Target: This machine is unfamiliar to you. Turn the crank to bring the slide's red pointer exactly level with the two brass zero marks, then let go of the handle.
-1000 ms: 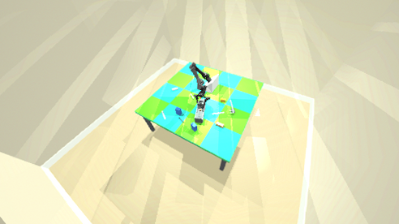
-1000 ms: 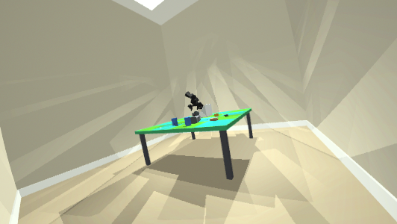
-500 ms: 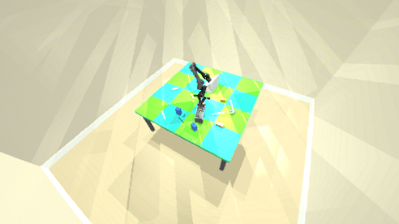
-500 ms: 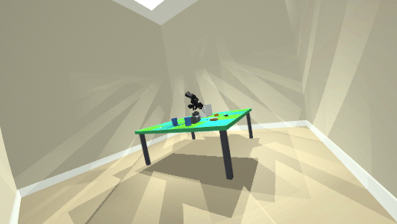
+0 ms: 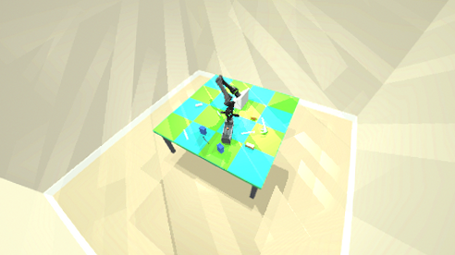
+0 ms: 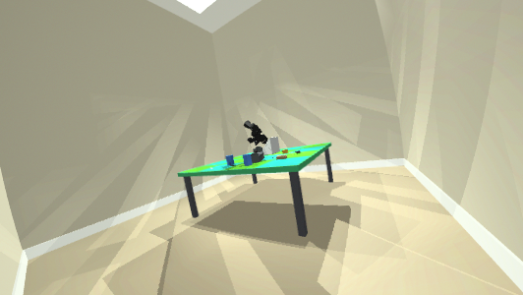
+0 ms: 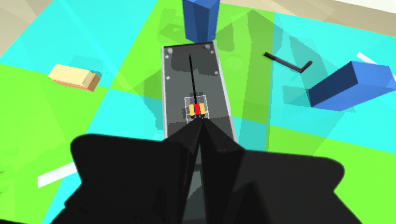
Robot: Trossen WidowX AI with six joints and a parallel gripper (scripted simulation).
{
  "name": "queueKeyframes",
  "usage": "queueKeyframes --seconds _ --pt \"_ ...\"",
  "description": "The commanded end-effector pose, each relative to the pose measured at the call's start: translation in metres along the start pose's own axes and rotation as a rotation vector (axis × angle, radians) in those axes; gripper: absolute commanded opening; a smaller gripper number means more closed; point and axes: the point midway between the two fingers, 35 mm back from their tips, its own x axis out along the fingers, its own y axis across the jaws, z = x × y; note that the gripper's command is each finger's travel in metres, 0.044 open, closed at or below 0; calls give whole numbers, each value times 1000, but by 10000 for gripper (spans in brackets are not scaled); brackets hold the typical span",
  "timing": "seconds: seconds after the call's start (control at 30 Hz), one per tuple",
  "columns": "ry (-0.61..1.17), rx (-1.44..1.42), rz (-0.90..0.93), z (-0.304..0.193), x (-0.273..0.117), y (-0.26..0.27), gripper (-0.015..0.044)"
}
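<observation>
The machine is a long grey housing (image 5: 227,133) (image 7: 187,82) with a thin dark slot along its top. In the wrist view its red pointer (image 7: 197,109) sits between two brass zero marks (image 7: 192,110) (image 7: 202,108) and looks about level with them; a very small offset cannot be ruled out. My gripper (image 7: 201,123) is shut, with its fingertips together and nothing seen between them. In the wrist view the tips lie just below the marks and cover the near part of the housing. The crank and its handle cannot be made out behind the fingers.
A blue block (image 7: 200,21) (image 5: 220,148) stands off the housing's far end. Another blue block (image 7: 352,86) (image 5: 202,130) and a black bent rod (image 7: 285,63) lie to the wrist view's right, a beige block (image 7: 73,77) (image 5: 250,146) to its left. A white panel (image 5: 243,99) stands by the arm.
</observation>
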Motion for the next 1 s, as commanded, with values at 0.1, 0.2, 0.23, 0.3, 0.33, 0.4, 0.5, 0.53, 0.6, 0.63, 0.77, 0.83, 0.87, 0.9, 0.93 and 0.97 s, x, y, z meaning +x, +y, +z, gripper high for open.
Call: queueKeyframes --seconds 0.1,0.2,0.23,0.3,0.33,0.4,0.5,0.53,0.6,0.63,0.77,0.83,0.87,0.9,0.93,0.97 --pt "0 0 0 0 0 0 0" --pt "0 0 0 0 0 0 26" --pt "0 0 0 0 0 0 53" --pt "0 0 0 0 0 0 105" --pt "0 0 0 0 0 0 131" --pt "0 0 0 0 0 0 184" --pt "0 0 0 0 0 0 263" --pt "0 0 0 0 0 0 289" --pt "0 0 0 0 0 0 341" --pt "0 0 0 0 0 0 368" --pt "0 0 0 0 0 0 440" --pt "0 0 0 0 0 0 387" --pt "0 0 0 0 0 0 361" --pt "0 0 0 0 0 0 335" --pt "0 0 0 0 0 0 309" --pt "0 0 0 0 0 0 282"
